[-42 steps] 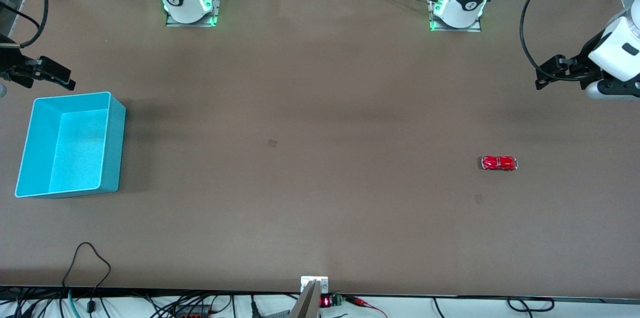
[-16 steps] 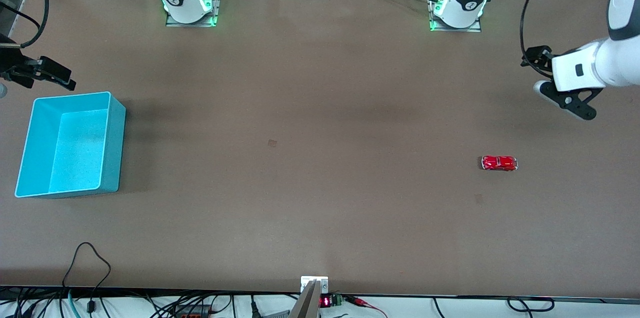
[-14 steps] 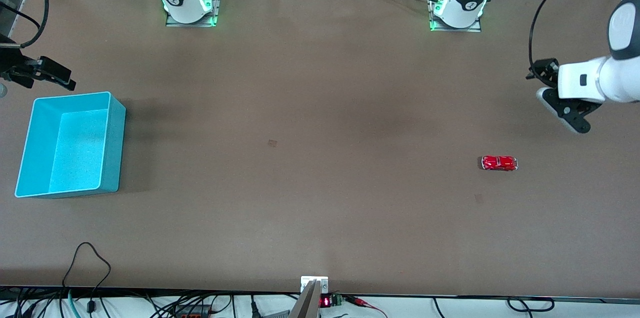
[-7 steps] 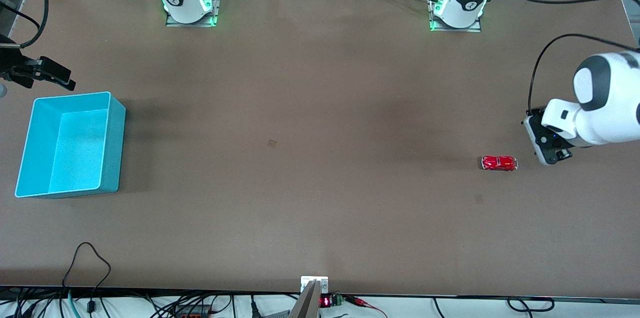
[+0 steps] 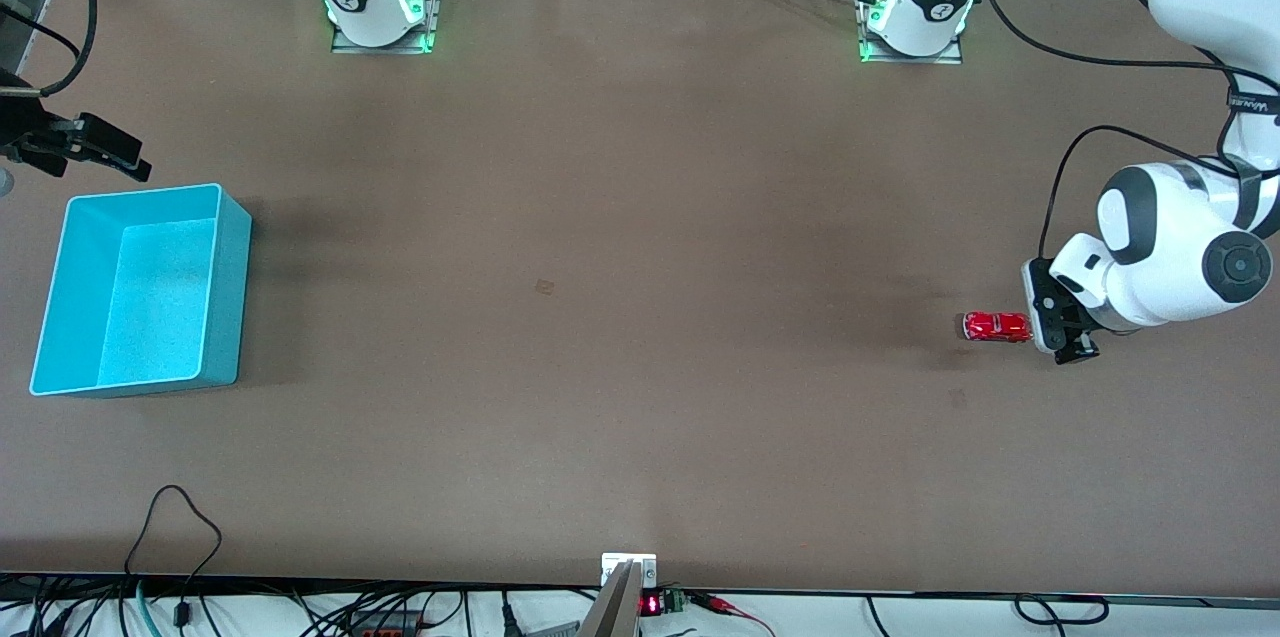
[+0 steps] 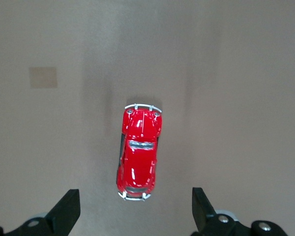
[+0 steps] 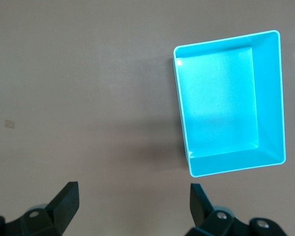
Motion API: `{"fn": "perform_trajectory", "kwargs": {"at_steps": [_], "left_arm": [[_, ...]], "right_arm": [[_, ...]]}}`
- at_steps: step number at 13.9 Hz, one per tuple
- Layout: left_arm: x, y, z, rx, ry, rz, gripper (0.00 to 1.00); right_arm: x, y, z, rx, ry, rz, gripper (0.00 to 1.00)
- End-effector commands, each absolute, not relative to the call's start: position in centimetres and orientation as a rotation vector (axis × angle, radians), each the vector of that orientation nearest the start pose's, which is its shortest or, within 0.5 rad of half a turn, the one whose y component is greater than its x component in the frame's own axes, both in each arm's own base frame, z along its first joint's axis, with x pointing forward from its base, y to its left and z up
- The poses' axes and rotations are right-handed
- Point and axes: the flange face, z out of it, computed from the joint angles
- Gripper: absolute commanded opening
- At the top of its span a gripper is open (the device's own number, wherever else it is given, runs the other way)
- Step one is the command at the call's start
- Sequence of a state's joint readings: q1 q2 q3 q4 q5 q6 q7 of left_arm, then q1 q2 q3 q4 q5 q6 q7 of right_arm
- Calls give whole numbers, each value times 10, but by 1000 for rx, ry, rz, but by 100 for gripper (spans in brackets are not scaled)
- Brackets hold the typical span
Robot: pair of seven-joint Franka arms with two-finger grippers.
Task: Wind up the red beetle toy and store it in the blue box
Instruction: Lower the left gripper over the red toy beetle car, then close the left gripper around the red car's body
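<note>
While its fingers stand spread wide with nothing between them, the left gripper [image 5: 1058, 325] hangs low over the table [image 5: 640, 217] at the left arm's end, just beside the beetle [image 5: 997, 327], which sits at its 9 o'clock in the front view; in the left wrist view the gripper [image 6: 136, 216] has its two black fingertips [image 6: 66, 210] apart on either flank of the car's silvery bumper, and the beetle [image 6: 138, 152] lies lengthwise toward 12 o'clock, not touched by either finger; the car rests flat on its wheels on the bare brown top; the right gripper [image 5: 85, 149] waits at the right arm's end, fingers likewise spread and holding nothing, with the box [image 5: 140, 289] on the table at its 5 o'clock in the front view; the right wrist view shows its fingertips [image 7: 64, 199] apart and the box [image 7: 231, 103] upright, open and holding nothing; beetle and box lie well apart, at either end of the table.
</note>
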State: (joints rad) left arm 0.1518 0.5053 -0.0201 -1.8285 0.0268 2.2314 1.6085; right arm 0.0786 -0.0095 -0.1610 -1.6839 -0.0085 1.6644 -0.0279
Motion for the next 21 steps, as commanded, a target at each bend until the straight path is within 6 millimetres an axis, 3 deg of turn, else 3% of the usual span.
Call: {"fn": "perform_trajectory", "kwargs": {"at_steps": [1, 6, 8, 11, 15, 16, 17, 19, 21], "left_arm": [[624, 88, 237, -2277, 2252, 77, 100], [611, 85, 214, -2245, 2226, 21, 100], [612, 84, 210, -2241, 2228, 17, 94], [611, 82, 202, -2212, 2257, 9, 71], [606, 80, 188, -2188, 2289, 11, 60], [606, 80, 187, -2182, 2288, 6, 52], [606, 80, 188, -2182, 2286, 4, 37], [606, 80, 188, -2181, 2287, 5, 21], [606, 79, 190, -2181, 2288, 4, 16]], "right_arm": [[551, -47, 586, -3157, 98, 7, 100], [551, -47, 586, -3157, 98, 7, 100], [551, -47, 586, -3157, 98, 7, 100], [551, -47, 586, -3158, 96, 7, 100], [551, -47, 586, -3158, 96, 7, 100], [551, -47, 586, -3158, 96, 7, 100], [551, -47, 586, -3158, 96, 7, 100], [552, -47, 585, -3158, 98, 9, 100], [552, -47, 585, -3158, 98, 9, 100]]}}
